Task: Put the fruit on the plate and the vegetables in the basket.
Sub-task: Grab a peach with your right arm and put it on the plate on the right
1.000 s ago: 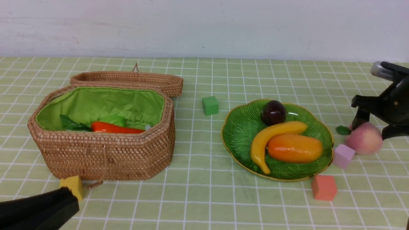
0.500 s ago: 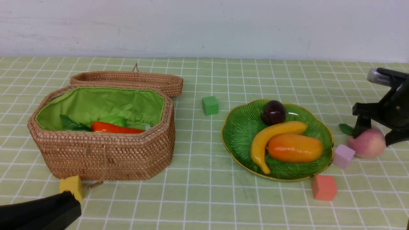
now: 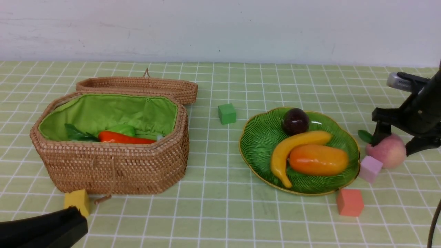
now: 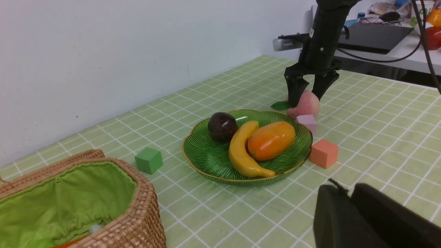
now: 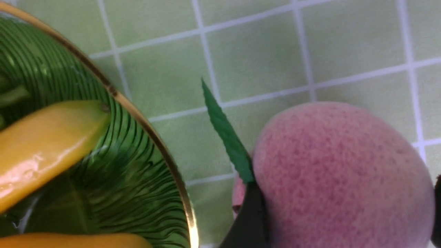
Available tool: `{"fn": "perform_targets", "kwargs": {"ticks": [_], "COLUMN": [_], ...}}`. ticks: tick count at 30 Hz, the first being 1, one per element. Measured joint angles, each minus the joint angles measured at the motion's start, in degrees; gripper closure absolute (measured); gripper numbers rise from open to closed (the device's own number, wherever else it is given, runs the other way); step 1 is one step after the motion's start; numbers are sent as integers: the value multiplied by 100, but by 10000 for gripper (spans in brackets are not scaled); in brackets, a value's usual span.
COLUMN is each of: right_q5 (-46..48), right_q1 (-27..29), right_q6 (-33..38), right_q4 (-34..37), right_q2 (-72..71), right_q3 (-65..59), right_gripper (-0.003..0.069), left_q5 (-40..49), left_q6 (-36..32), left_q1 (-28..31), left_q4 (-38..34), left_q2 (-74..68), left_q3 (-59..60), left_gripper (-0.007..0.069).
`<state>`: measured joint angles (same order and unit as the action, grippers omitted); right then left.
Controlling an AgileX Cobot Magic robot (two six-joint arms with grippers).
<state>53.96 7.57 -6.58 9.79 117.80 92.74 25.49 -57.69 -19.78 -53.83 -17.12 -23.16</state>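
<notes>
Your pink toy peach with its green leaf (image 3: 381, 151) sits on the green checked worktop (image 3: 220, 213), just outside the rim of the glossy green leaf-shaped plate with the gold edge (image 3: 256, 144), next to a small lilac cube (image 3: 370, 168). The front view gives you the peach half hidden behind the right hand (image 3: 396, 144). The left wrist view shows more: both black fingers (image 4: 295, 90) stand down over the fruit, one at each side. Only the right wrist view lets you see one finger lying right against the peach's skin beside the leaf, with the plate rim close by. That hand is spread wide around the peach; you cannot tell whether it has yet gripped the fruit.

On the plate you see the long yellow banana (image 3: 293, 146), the orange oval mango (image 3: 318, 159) touching it, and the dark purple round mangosteen (image 3: 295, 121) behind them.

Further out, the brown woven wicker basket with green lining (image 3: 113, 165) stands well to the left, lid (image 3: 137, 86) laid back. Only the front view shows the orange-red pepper (image 3: 124, 138) and a light green gourd (image 3: 121, 129) inside.

Your left hand (image 3: 74, 224) is a dark shape at the near edge, closed and holding nothing, beside a yellow cube (image 3: 78, 201). A green cube (image 3: 227, 113) lies between basket and plate, and an orange cube (image 3: 349, 202) lies in front of the plate.
</notes>
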Motion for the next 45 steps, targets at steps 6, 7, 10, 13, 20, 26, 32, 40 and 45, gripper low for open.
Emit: {"fn": "perform_targets", "kwargs": {"ticks": [6, 7, 10, 13, 20, 26, 32, 40, 45], "right_q5": [23, 30, 72, 235, 736, 915, 731, -261, -696], "right_q1": [10, 17, 27, 27, 35, -47, -1084, -2377, -2612], "right_q6": [6, 6, 60, 236, 335, 342, 806, 905, 905], "right_q4": [76, 84, 111, 48, -418, -204, 650, 726, 602], "right_q2": [0, 0, 0, 0, -373, -1068, -1527, -787, -347], "right_q3": [0, 4, 11, 88, 384, 467, 486, 506, 506], "right_gripper": [77, 77, 77, 80, 170, 209, 265, 575, 622], "left_q5": [5, 11, 11, 11, 11, 11, 11, 28, 35], "left_q6": [0, 0, 0, 0, -5, -93, -117, -117, -125], "left_q1": [0, 0, 0, 0, 0, 0, 0, 0, 0], "left_q4": [0, 0, 0, 0, 0, 0, 0, 0, 0], "left_q2": [0, 0, 0, 0, 0, 0, 0, 0, 0], "left_q3": [0, 0, 0, 0, 0, 0, 0, 0, 0], "left_gripper": [565, 565, 565, 565, 561, 554, 552, 550, 550]}}
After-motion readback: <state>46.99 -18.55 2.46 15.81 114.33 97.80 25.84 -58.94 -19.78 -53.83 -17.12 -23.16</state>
